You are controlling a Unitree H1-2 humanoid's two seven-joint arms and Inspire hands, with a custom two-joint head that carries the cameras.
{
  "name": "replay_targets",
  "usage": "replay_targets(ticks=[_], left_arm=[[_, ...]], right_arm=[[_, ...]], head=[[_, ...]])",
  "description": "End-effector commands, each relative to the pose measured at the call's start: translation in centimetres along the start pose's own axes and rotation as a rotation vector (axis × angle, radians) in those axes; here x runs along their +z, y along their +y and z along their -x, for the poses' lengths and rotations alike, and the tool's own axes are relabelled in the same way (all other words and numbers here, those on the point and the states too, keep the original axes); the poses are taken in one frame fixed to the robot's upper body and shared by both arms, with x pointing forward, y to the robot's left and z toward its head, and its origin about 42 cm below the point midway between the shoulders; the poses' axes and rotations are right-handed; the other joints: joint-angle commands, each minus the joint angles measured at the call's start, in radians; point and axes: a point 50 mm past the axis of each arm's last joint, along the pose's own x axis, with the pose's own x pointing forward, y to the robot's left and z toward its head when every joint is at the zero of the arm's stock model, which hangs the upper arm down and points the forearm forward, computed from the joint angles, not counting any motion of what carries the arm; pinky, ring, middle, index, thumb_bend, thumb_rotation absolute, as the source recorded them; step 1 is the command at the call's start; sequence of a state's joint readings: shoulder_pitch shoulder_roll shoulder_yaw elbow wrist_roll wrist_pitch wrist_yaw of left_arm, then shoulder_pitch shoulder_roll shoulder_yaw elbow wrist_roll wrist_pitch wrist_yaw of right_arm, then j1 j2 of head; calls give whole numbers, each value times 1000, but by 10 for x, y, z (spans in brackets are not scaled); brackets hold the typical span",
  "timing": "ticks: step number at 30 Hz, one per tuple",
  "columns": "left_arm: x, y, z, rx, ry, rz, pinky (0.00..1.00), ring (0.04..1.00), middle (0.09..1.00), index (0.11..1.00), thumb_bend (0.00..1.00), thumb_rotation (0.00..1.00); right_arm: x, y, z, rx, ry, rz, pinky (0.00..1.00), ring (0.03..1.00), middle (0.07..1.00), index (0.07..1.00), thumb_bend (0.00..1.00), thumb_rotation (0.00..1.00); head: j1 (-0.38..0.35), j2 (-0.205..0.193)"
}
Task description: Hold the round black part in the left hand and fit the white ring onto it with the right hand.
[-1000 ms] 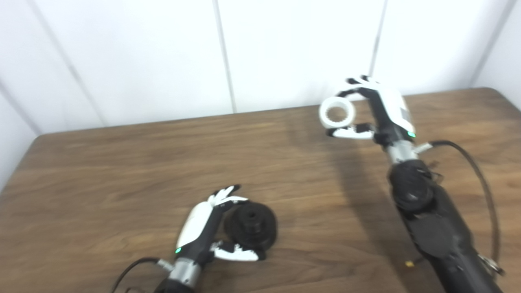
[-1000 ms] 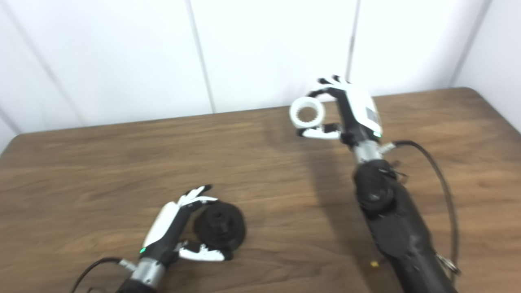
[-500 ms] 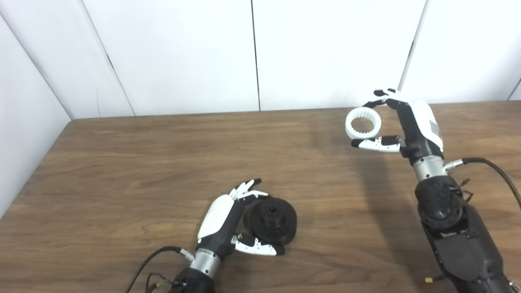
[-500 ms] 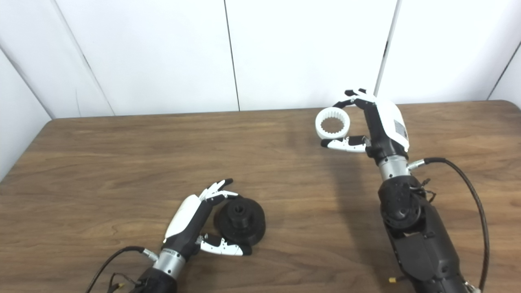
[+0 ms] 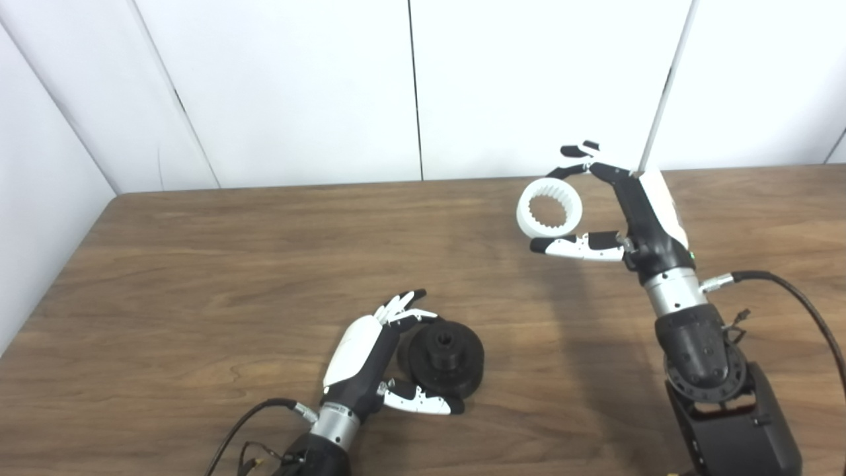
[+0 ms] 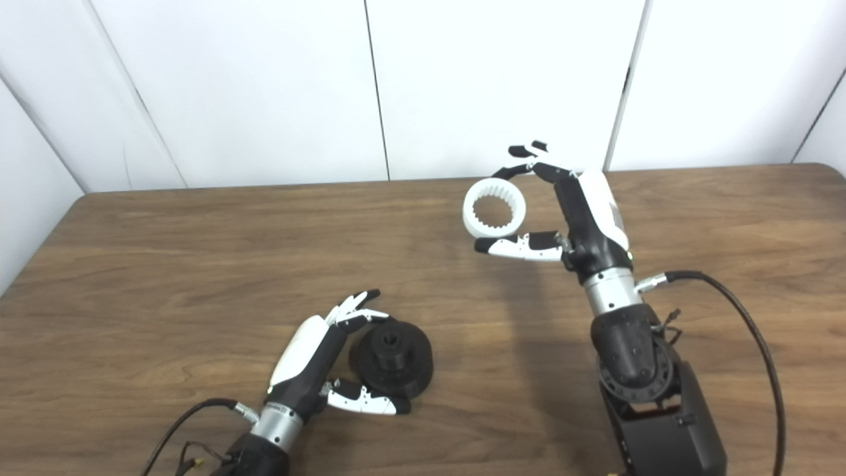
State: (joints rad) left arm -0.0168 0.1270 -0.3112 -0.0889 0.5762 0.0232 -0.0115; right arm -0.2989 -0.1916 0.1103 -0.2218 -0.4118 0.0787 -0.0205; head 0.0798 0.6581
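The round black part [image 5: 445, 357], a disc with a raised hub, rests on the wooden table [image 5: 198, 277] near the front. My left hand [image 5: 370, 357] cups it from the left, thumb under its front edge and fingers at its back edge. The white ring [image 5: 549, 209], toothed on its inside, is held up in the air between the thumb and fingers of my right hand [image 5: 618, 211], well above and to the right of the black part. In the right eye view the ring [image 6: 494, 209] and the black part [image 6: 391, 358] stand the same way.
A black cable [image 5: 800, 311] trails from the right wrist across the table's right side. Another cable [image 5: 244, 423] loops behind the left wrist at the front edge. White wall panels [image 5: 410, 86] rise behind the table's far edge.
The camera swung early on and then settled. Over the last half second my right hand has carried the white ring leftward and a little nearer. The left hand and the black part have stayed put.
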Motion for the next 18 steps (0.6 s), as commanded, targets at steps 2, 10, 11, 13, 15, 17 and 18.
replay_targets(ticks=[2, 10, 11, 13, 15, 17, 18], left_arm=[[0, -9, -3, -42, 11, -5, 971, 981, 956, 572, 924, 200], [1, -11, -4, -49, 7, -13, 966, 980, 957, 575, 924, 202], [1, -11, -4, -48, 6, -13, 964, 979, 956, 575, 925, 202], [2, -12, -5, -47, 6, -12, 968, 980, 955, 574, 926, 202], [2, -12, -5, -48, 5, -12, 974, 982, 957, 575, 924, 204], [3, -13, -5, -48, 4, -14, 975, 982, 956, 574, 924, 207], [3, -13, -5, -49, 4, -15, 974, 982, 956, 574, 924, 210]], right_arm=[[27, 1, -4, -9, -81, -44, 971, 942, 827, 482, 523, 143], [49, 17, 14, 67, -99, -94, 915, 924, 822, 481, 522, 144], [51, 20, 16, 80, -104, -97, 910, 923, 821, 481, 522, 143], [52, 24, 19, 96, -109, -98, 899, 922, 818, 481, 522, 142], [51, 30, 24, 116, -104, -78, 865, 910, 812, 481, 523, 144], [50, 36, 28, 134, -92, -81, 844, 901, 812, 481, 523, 144], [49, 39, 30, 144, -85, -94, 842, 901, 813, 481, 523, 144]], head=[[1, 3], [4, 9], [4, 10], [6, 9], [9, 11], [10, 11], [11, 11]])
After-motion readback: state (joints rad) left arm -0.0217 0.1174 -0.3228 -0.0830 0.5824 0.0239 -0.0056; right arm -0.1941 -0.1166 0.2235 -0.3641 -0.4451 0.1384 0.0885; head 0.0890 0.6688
